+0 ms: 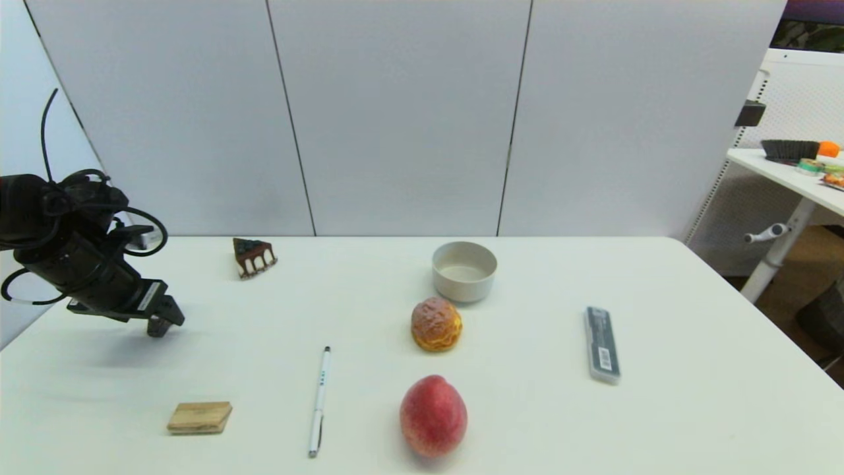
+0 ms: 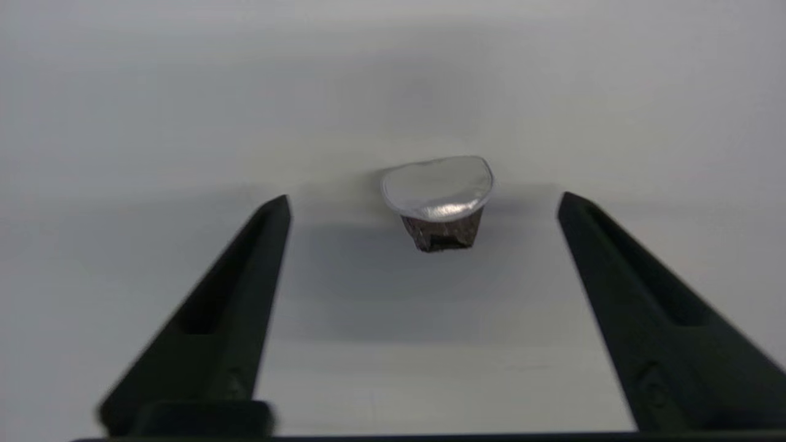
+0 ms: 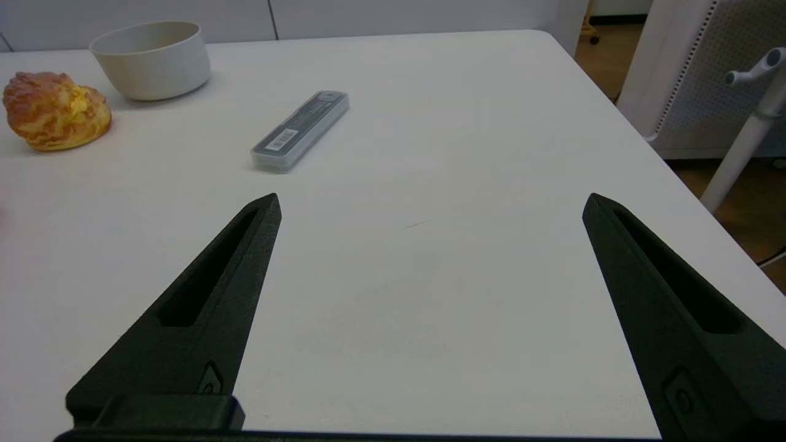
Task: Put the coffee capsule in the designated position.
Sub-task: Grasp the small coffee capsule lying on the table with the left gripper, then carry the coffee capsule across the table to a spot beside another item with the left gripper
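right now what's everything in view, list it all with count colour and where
coffee capsule: one, dark brown with silver foil lid, on the table between the left hand's open fingers, untouched; partly hidden in the head view
cake slice: one, brown, far left
bowl: one, off-white, far centre
cream puff: one, golden brown, just in front of the bowl
peach: one, red, near centre
pen: one, white, left of the peach
wooden block: one, tan, near left
case: one, grey, right side
table: one, white
left hand: black, open, low over the left edge
right hand: black, open, over the right side
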Controlling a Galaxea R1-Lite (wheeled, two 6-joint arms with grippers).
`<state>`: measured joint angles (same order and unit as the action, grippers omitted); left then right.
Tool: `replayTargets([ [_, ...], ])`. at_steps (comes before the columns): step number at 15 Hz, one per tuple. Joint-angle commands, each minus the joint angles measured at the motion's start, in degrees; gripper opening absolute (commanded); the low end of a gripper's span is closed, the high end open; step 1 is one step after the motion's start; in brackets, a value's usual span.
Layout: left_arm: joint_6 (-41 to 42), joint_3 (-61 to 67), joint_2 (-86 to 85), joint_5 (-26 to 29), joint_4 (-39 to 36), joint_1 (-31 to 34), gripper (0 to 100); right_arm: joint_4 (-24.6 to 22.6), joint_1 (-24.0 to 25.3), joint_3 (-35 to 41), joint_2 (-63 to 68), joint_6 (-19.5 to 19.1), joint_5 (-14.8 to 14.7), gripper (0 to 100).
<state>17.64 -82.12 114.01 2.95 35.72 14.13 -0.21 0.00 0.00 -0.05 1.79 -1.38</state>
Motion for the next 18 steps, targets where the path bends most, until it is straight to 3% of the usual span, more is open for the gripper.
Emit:
replayTargets([
  [1, 0.1, -1.6, 2.4, 0.0, 0.2, -0.1, 0, -0.1, 0.1, 0.0, 0.0, 0.1, 0.0, 100],
  [9, 0.0, -2.3, 4.6, 0.1, 0.2, -2.0, 0, -0.1, 0.0, 0.0, 0.0, 0.1, 0.0, 100],
  [13, -0.3, -3.8, 1.9, 2.7, 0.1, -3.0, 0, 0.0, 0.0, 0.0, 0.2, 0.1, 0.0, 100],
  [18, -3.0, -14.1, 2.5, 2.7, 0.2, -9.3, 0, -0.1, 0.0, 0.0, 0.0, 0.1, 0.0, 100],
])
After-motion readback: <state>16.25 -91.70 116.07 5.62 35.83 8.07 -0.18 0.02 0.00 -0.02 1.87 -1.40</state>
